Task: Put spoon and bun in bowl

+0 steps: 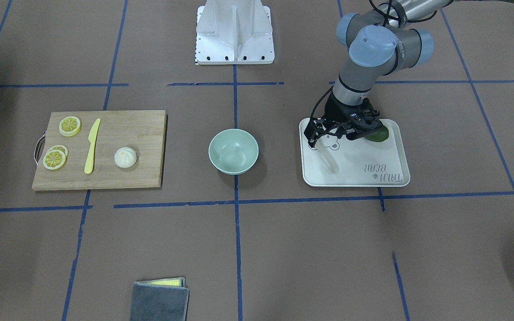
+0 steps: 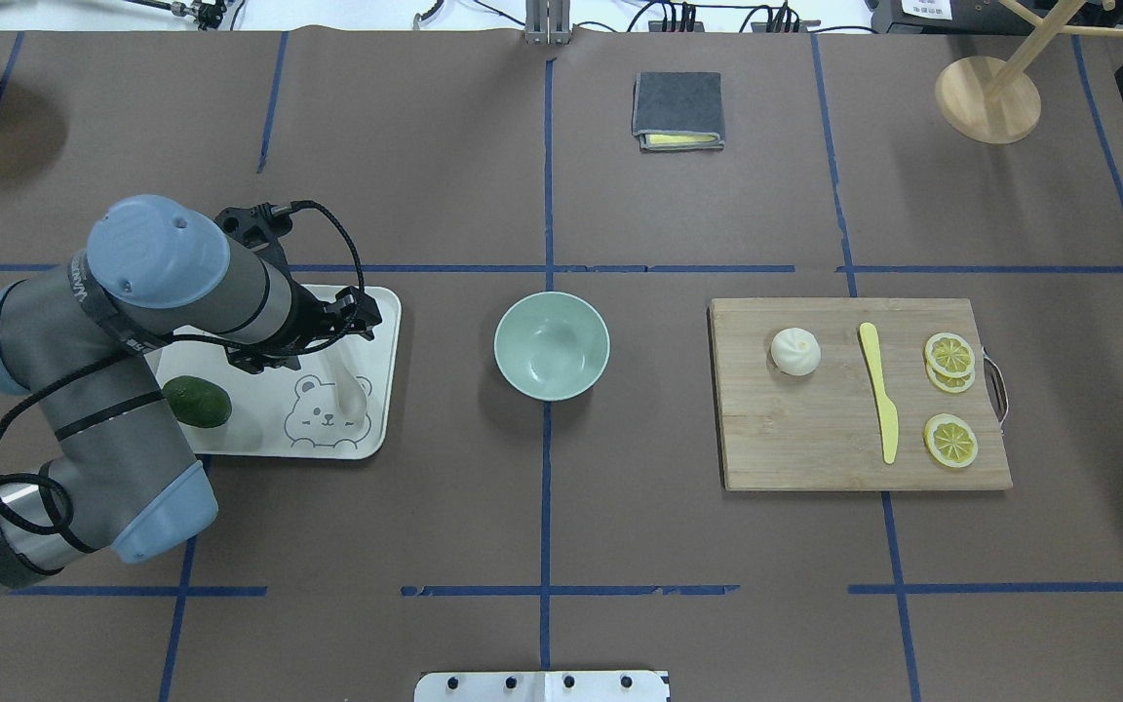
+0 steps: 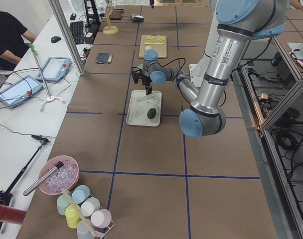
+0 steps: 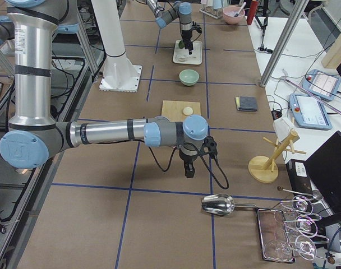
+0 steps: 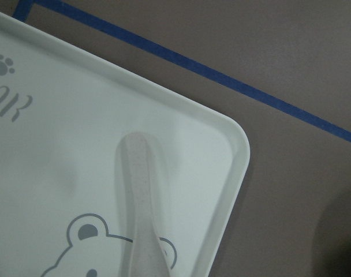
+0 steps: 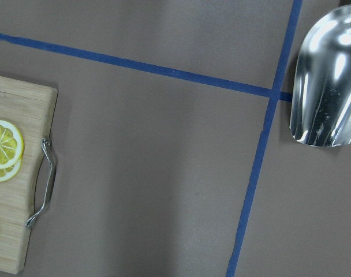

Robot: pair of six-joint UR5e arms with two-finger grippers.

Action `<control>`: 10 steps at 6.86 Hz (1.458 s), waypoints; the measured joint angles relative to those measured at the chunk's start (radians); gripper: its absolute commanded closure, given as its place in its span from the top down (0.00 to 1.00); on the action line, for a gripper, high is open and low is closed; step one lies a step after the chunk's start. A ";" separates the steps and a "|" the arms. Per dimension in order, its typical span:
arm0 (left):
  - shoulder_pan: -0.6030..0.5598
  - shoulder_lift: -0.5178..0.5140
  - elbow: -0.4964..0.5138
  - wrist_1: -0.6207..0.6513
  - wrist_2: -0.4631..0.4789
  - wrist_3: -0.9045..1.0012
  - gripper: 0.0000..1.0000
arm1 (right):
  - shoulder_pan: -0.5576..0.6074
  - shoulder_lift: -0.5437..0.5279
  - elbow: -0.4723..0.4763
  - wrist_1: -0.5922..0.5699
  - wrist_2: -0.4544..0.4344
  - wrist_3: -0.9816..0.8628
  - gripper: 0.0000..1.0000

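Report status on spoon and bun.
Left gripper open, low over the spoon on the tray. Right gripper hangs wide of the cutting board, state unreadable. Bun on the board, bowl empty. Avocado shares the tray, apart from the spoon.

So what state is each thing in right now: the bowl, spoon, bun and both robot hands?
Bowl: upright, empty.
Spoon: lying flat on the tray, not gripped.
Bun: upright on the cutting board, untouched.
Avocado: lying on the tray, apart from the spoon.
Left gripper: low over the spoon; fingers open.
Right gripper: hovering far from the bun; fingers, cannot tell.
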 measured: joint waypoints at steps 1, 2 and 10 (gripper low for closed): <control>0.006 -0.006 0.028 0.008 0.037 0.017 0.86 | -0.002 0.000 -0.001 0.000 0.009 0.000 1.00; 0.010 -0.013 0.051 0.009 0.052 0.025 0.86 | -0.003 0.000 -0.002 0.000 0.015 0.000 1.00; 0.046 -0.040 0.115 0.004 0.055 0.081 0.00 | -0.016 0.000 -0.011 0.008 0.016 -0.001 1.00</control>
